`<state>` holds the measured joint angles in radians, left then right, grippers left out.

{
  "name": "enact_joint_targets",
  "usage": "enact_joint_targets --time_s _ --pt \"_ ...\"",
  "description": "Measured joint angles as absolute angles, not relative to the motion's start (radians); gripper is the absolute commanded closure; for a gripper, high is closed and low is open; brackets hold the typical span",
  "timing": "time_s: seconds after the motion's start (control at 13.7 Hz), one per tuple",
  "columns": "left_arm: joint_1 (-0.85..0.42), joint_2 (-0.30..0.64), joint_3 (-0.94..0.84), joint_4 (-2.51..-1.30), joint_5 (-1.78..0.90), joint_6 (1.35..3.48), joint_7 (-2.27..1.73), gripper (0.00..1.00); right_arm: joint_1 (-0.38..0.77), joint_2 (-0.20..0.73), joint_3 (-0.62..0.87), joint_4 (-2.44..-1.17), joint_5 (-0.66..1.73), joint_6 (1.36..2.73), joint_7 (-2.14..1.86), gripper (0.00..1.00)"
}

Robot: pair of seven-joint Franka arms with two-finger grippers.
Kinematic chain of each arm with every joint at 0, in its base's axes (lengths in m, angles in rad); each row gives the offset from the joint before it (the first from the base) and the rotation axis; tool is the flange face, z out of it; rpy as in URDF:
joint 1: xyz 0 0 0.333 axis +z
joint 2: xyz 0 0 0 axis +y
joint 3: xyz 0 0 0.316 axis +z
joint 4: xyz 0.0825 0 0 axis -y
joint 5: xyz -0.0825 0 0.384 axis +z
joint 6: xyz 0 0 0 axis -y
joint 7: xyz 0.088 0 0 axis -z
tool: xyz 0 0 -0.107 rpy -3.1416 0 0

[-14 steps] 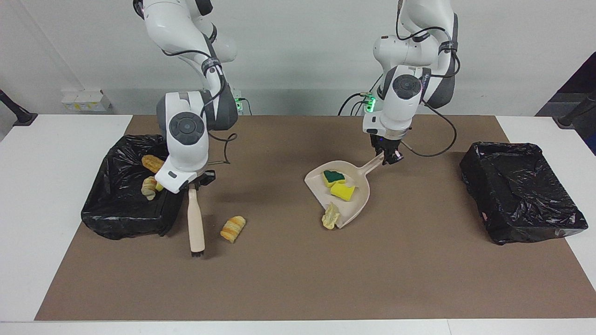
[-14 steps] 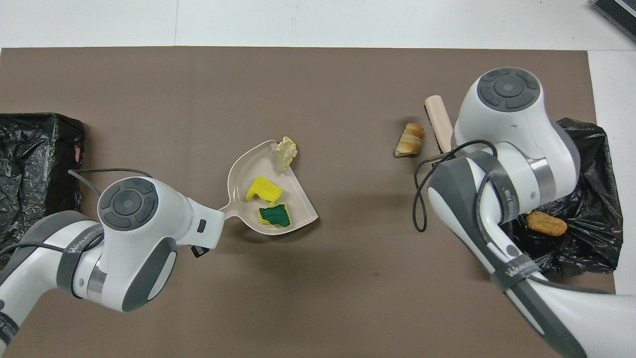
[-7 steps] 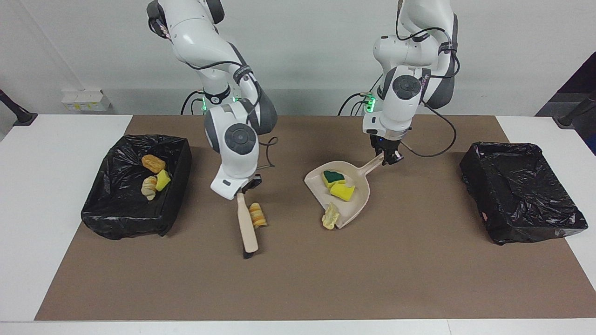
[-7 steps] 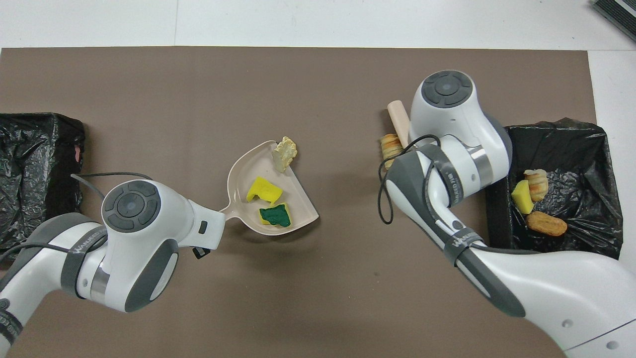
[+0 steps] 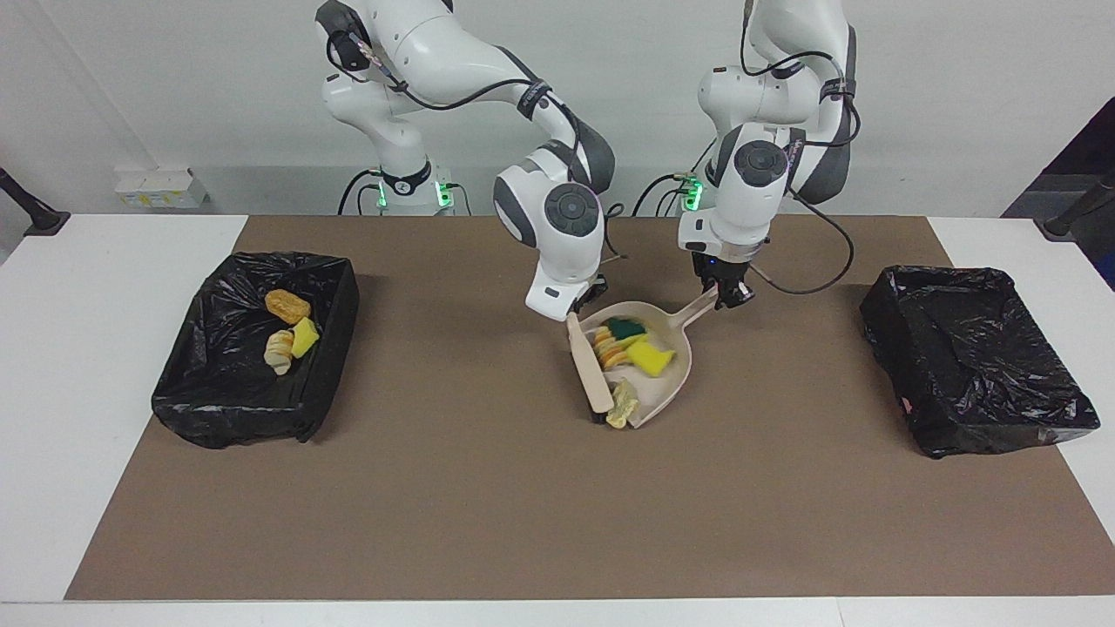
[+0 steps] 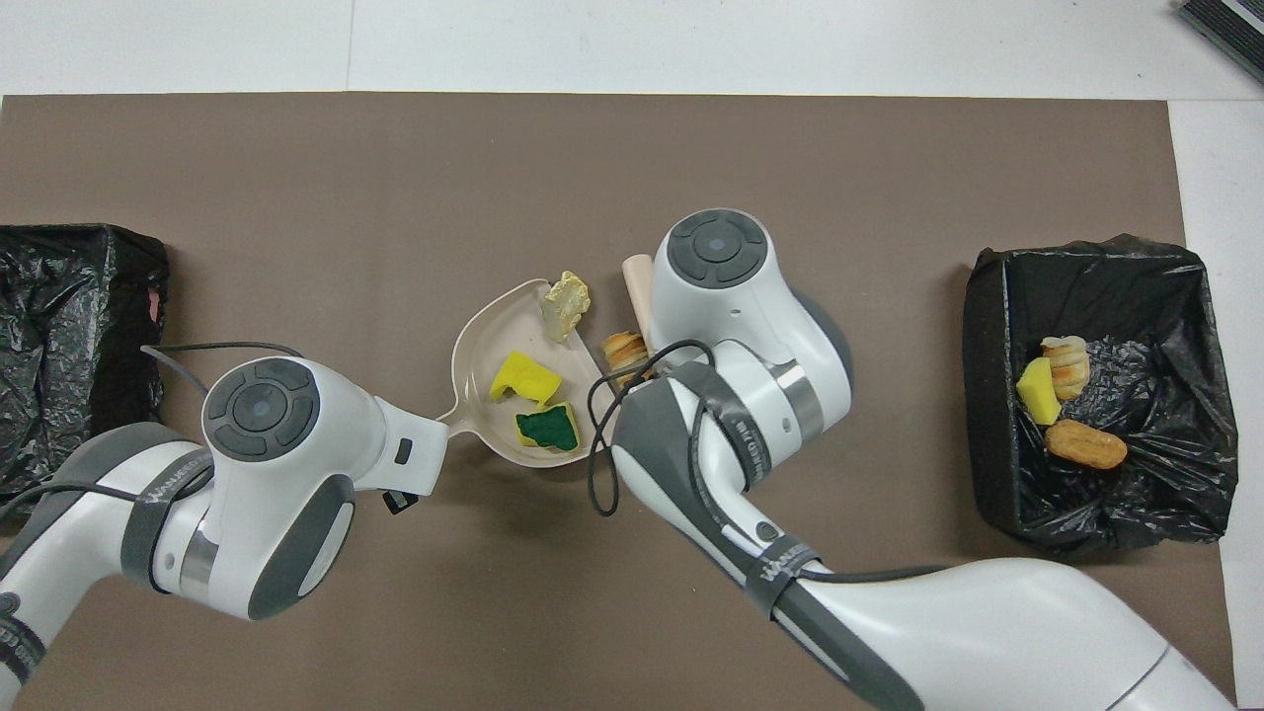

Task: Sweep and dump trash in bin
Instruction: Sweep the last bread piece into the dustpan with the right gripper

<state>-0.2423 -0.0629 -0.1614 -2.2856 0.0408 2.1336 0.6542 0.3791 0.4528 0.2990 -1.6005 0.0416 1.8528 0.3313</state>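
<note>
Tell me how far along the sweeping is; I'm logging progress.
Done: three scraps lie in the bin at the right arm's end. In hand: the right pincer holds the brush against the dustpan, held by the left pincer, with four scraps there. Left: dumping them.

A big brown mat (image 5: 488, 505) covers the white table (image 5: 96, 392), a grey cable (image 5: 810, 261) hangs above it, and a white socket box (image 5: 161, 187) sits at the wall.
</note>
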Motion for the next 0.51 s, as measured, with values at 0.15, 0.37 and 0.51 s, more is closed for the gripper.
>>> enact_joint_targets --time_s 0.15,0.37,0.51 --pt "-0.243 -0.063 -0.161 -2.286 0.041 2.134 0.650 1.00 0.395 0.449 0.324 -1.598 0.047 1.845 0.346 1.00" --pt "-0.243 -0.063 -0.161 -2.286 0.041 2.134 0.649 1.00 0.398 0.412 0.342 -1.596 0.048 1.780 0.364 1.00" --pt "-0.242 -0.063 -0.159 -2.285 0.041 2.138 0.648 1.00 0.390 0.366 0.342 -1.596 0.053 1.706 0.364 1.00"
